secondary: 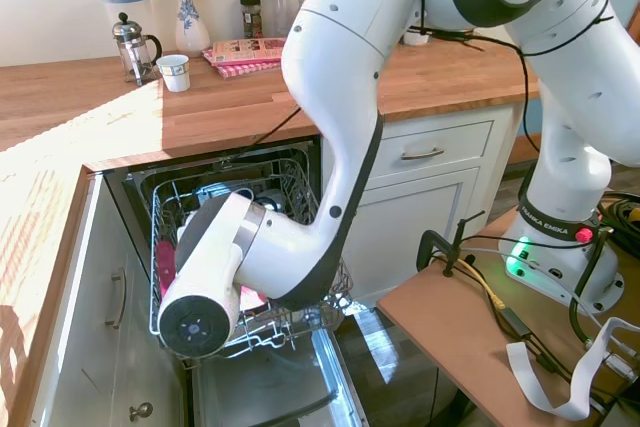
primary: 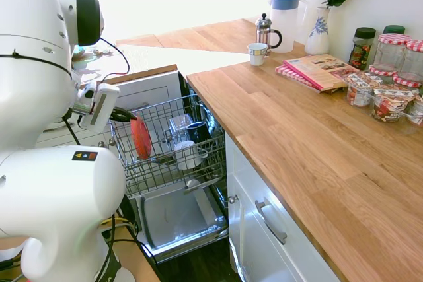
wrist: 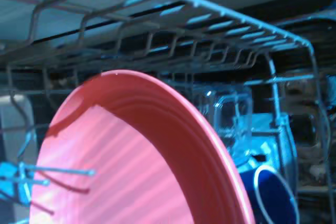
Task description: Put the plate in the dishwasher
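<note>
- And here we are at the white built-in dishwasher [primary: 198, 183], steel-lined door dropped flat, grey wire rack [primary: 173, 138] pulled out over it.
- The round, flat coral-red plastic plate [primary: 140, 137] stands on edge inside that rack, towards the rack's outer end, furthest from the wooden surface [primary: 310, 137].
- The hand [primary: 124, 115] sits right at the plate's upper rim; its dark fingers reach in there, but whether they are clamped on the rim or already let go, I cannot tell from where I stand.
- From the other side the arm's bulk hides nearly everything; only a sliver of plate [secondary: 165, 265] shows at the rack's edge.
- Close up, the plate [wrist: 131, 166] fills the wrist view, tilted, with rack tines across its face and a clear glass [wrist: 231, 116] and a dark blue cup [wrist: 270, 195] just beyond.
- Handling, I'd judge: light, stiff, not fragile, though smooth plastic may slip, so pinch the raised rim at the top.
- Looks nearly done; it wants seating between the tines before letting go.
</note>
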Action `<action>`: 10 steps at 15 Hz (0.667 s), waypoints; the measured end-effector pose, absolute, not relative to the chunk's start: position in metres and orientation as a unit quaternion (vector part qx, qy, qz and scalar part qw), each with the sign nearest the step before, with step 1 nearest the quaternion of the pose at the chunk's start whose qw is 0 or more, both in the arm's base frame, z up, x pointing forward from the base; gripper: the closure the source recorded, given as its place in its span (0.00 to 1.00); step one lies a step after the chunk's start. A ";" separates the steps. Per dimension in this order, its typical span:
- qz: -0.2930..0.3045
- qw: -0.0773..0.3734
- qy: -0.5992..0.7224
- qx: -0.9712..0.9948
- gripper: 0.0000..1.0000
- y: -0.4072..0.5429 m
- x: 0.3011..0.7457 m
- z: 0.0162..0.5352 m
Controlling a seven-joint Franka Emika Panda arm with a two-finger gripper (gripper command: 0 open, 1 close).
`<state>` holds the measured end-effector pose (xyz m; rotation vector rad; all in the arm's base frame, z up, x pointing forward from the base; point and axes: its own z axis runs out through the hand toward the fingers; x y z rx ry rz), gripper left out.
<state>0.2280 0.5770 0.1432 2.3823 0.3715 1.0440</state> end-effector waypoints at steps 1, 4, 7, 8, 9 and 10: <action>0.374 0.261 0.130 0.880 0.00 0.579 0.231 0.145; 0.319 0.289 0.111 0.896 0.00 0.583 0.237 0.155; 0.225 0.324 0.087 0.915 0.00 0.588 0.239 0.175; 0.190 0.335 0.080 0.919 0.00 0.590 0.241 0.185; 0.154 0.344 0.072 0.923 0.00 0.593 0.246 0.198; 0.121 0.348 0.063 0.928 0.00 0.595 0.254 0.214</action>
